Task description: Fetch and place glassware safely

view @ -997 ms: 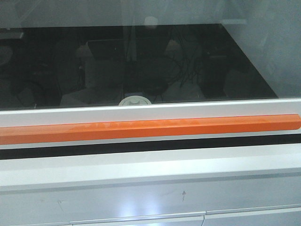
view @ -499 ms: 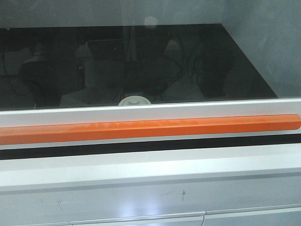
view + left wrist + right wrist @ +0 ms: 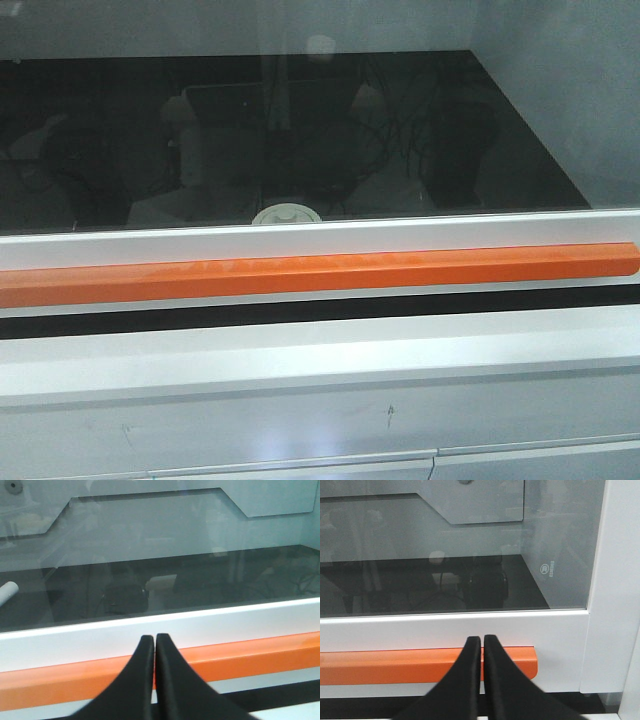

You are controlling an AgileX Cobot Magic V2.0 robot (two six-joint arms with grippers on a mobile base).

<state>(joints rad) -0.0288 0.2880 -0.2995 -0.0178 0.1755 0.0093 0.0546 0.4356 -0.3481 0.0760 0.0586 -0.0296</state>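
Behind the glass pane [image 3: 450,130] sits the jar [image 3: 286,214]; left gripper [image 3: 154,639], right gripper [image 3: 482,640]: jaws pressed together.

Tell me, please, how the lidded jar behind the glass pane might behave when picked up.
Only the round jar lid shows above the white frame; being round, it would probably roll if tipped. The lid may sit loose, so lifting by its knob could leave the body behind. As glassware, the body is likely fragile and slippery.
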